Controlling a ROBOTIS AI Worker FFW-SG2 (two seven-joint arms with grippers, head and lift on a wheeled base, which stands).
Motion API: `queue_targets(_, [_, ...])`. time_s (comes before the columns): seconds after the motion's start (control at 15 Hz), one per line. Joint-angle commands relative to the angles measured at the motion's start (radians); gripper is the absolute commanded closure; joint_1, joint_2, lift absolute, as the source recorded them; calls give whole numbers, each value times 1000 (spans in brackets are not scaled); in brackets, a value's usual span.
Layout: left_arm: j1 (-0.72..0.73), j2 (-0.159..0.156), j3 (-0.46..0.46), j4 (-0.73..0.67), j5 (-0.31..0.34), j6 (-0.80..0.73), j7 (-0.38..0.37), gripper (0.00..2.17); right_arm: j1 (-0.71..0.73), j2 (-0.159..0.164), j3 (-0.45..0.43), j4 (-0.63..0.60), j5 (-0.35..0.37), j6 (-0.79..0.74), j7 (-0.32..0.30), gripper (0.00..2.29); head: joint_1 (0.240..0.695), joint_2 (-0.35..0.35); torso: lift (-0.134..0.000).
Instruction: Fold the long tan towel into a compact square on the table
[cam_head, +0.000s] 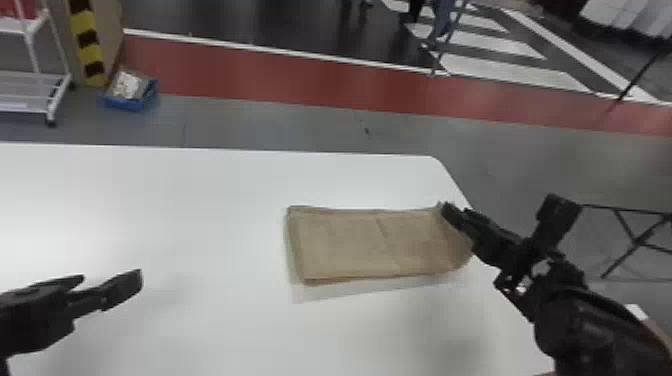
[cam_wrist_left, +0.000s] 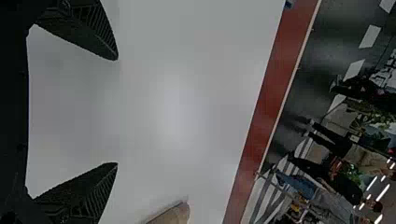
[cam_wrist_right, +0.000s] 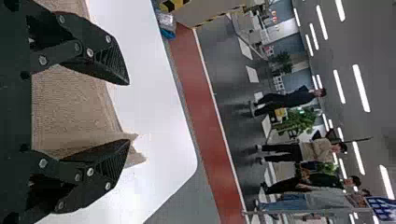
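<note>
Showing creases, the tan towel (cam_head: 350, 242) lies oblong, left end effector (cam_head: 110, 279) and right end effector (cam_head: 452, 211) agape, empty.

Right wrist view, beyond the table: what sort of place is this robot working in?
Probably an industrial hall or robotics workshop: a red floor lane, long ceiling lights in rows and, in the head view, a yellow-and-black striped post.

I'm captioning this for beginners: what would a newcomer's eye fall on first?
Probably the tan towel, a flat oblong on the white table, right of centre in the head view. Next, the right gripper, open at the towel's right end. The left gripper hangs open over the table's left part.
</note>
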Motion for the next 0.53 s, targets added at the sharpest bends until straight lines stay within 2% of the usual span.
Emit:
queue_targets(0.0, [-1,0,-13,-11,0,-2,0,80,53,12,-43,-62,-53,-74,0,26,695,-338,-125])
queue_targets(0.27, [-4,-2,-60,-13,-1,-11,3,80,124,9,-111,-93,-96,-93,28,49,695,-350,-125])
queue_targets(0.47, [-7,-5,-151,-13,-23,-42,34,80,159,5,-137,-86,-59,-93,59,97,695,-350,-125])
